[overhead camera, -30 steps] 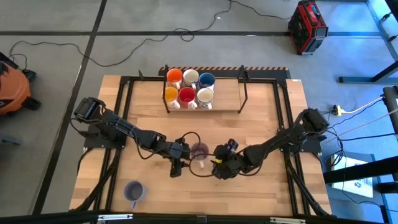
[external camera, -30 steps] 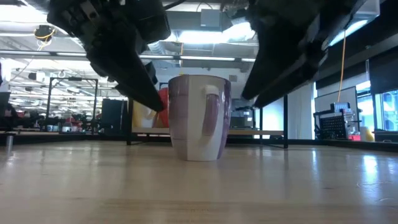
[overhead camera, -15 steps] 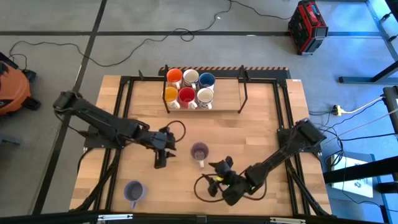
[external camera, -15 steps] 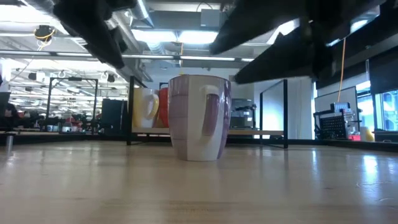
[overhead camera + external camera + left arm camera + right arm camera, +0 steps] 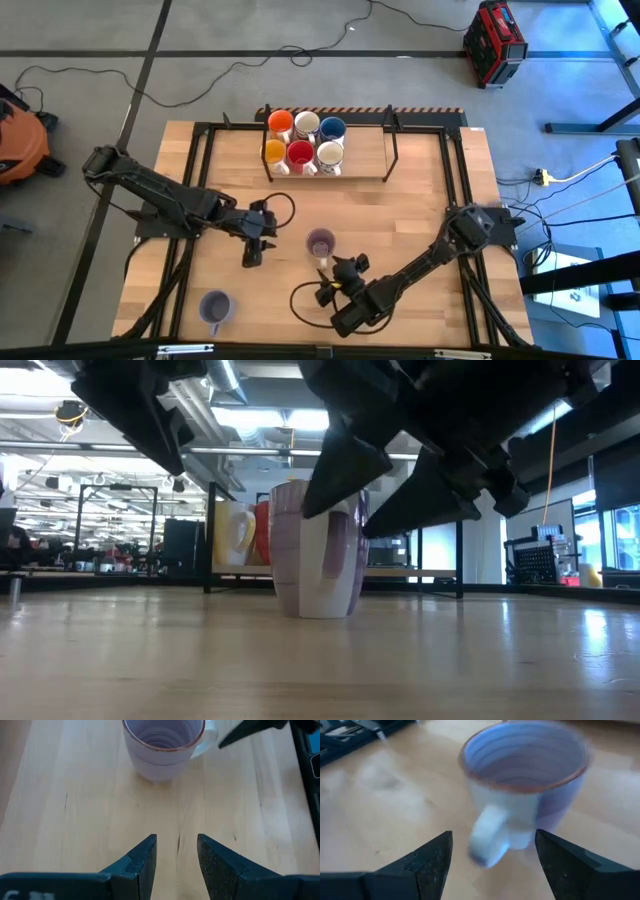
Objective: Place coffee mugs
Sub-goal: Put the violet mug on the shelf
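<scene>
Both arms are dark, slender, jointed links with black cables looping loosely beside their wrists, each ending in a gripper of two matte black, wedge-shaped fingers (image 5: 141,865) with faintly textured surfaces.

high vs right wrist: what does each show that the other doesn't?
Only the high view: six mugs on the rack, a second pale purple mug near the table's front left, and the left gripper.
Only the right wrist view: the rings on the centre mug's inner wall.
Both: the centre pale purple mug, upright.
</scene>
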Available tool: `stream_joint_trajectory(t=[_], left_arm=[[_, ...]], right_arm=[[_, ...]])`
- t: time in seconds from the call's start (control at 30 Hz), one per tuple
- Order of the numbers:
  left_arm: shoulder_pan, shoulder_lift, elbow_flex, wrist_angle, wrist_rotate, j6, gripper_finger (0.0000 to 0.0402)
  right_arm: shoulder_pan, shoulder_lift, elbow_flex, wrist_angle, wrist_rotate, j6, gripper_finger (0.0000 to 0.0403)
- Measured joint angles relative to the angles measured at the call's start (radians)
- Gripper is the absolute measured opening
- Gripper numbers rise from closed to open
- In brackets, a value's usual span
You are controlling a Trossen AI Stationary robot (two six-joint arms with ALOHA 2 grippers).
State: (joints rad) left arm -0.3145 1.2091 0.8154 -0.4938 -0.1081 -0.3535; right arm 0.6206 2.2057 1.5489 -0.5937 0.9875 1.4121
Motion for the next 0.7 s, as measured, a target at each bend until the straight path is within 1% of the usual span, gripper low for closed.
stream_joint_trajectory(t=[0.13,0.2,0.3,0.6,0.63,0.7], left_arm=[[0.000,0.000,0.000,-0.002,-0.007,0.026,0.0135],[0.000,0.000,0.000,-0.003,-0.011,0.037,0.0135],[0.000,0.000,0.000,-0.003,-0.014,0.050,0.0135],[0.000,0.000,0.000,-0.003,-0.014,0.070,0.0135],[0.000,0.000,0.000,-0.004,-0.014,0.078,0.0135],[0.000,0.000,0.000,-0.004,-0.014,0.084,0.0135]], right_arm=[[-0.007,0.012,0.009,0.005,-0.001,0.027,0.0270],[-0.018,0.012,0.009,-0.005,-0.002,0.032,0.0257],[-0.034,0.012,0.009,-0.018,-0.025,0.032,0.0214],[-0.041,0.012,0.009,-0.015,-0.052,0.029,0.0053],[-0.041,0.012,0.009,-0.017,-0.052,0.030,0.0038],[-0.039,0.012,0.009,-0.019,-0.049,0.028,0.0034]])
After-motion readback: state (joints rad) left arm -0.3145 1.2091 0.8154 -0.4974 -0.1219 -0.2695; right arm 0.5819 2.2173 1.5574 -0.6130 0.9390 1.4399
